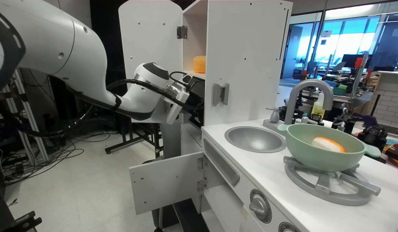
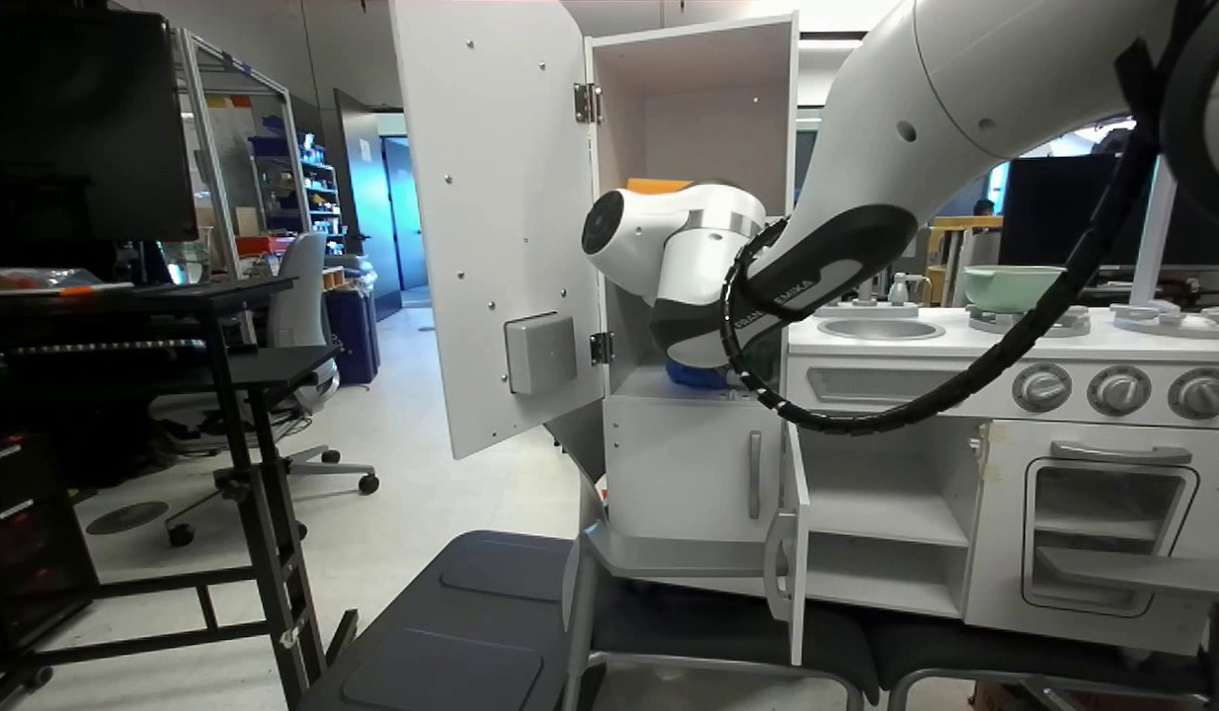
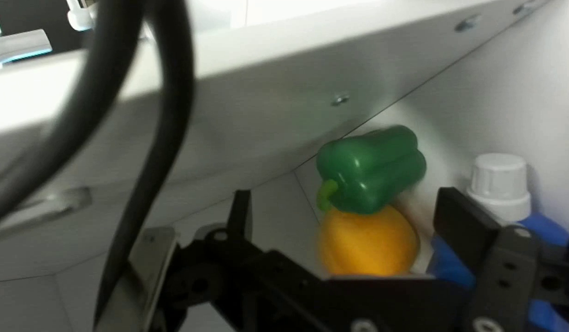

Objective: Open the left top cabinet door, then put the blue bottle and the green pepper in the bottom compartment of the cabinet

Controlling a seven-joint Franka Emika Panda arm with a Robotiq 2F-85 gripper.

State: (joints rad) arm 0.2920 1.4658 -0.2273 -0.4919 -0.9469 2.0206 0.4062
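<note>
The left top cabinet door (image 1: 150, 54) stands wide open and also shows in an exterior view (image 2: 506, 227). The cabinet (image 1: 247, 35) is white. My gripper (image 1: 195, 112) reaches into its bottom compartment (image 2: 631, 379), under the shelf. In the wrist view my gripper (image 3: 345, 203) is open. The green pepper (image 3: 374, 166) lies just beyond the fingertips, against a wall. A yellow-orange round object (image 3: 367, 242) sits between the fingers, touching neither. The blue bottle (image 3: 545, 229), with a white cap, is beside the right finger, partly hidden behind it. Its blue also shows below the arm (image 2: 696, 375).
An orange object (image 1: 199, 64) sits on the upper shelf. A low door (image 1: 168, 183) stands open below. Right of the cabinet are the sink (image 1: 255, 139), the faucet (image 1: 310, 82) and a pale green bowl (image 1: 324, 158). Black cables (image 3: 169, 115) cross the wrist view.
</note>
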